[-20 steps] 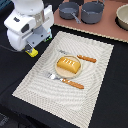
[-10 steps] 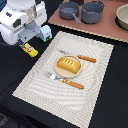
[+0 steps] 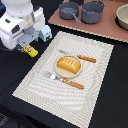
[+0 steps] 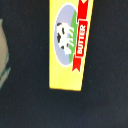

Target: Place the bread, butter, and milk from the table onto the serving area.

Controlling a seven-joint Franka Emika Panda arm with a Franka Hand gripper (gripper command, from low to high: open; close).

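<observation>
The butter (image 3: 31, 50), a yellow pack with a red band, lies flat on the black table (image 3: 112, 100) beside the serving area's (image 3: 35, 85) edge; it takes up the middle of the wrist view (image 4: 69, 45). My gripper (image 3: 23, 44) hangs just above it, at its end on the exterior view's left, and holds nothing. A finger shows at the wrist view's left edge. The milk (image 3: 46, 32) stands upright on the table just behind the butter. The bread (image 3: 68, 65) lies on the tan plate (image 3: 56, 70) in the middle of the cream mat.
A reddish-brown board (image 3: 107, 27) with two grey pots (image 3: 93, 11) lies at the back. A pale bowl (image 3: 123, 16) sits at its end on the exterior view's right. Orange-handled cutlery (image 3: 75, 84) flanks the plate.
The arm has shifted slightly toward the exterior view's left and settled over the butter. The bread, butter and milk have not moved.
</observation>
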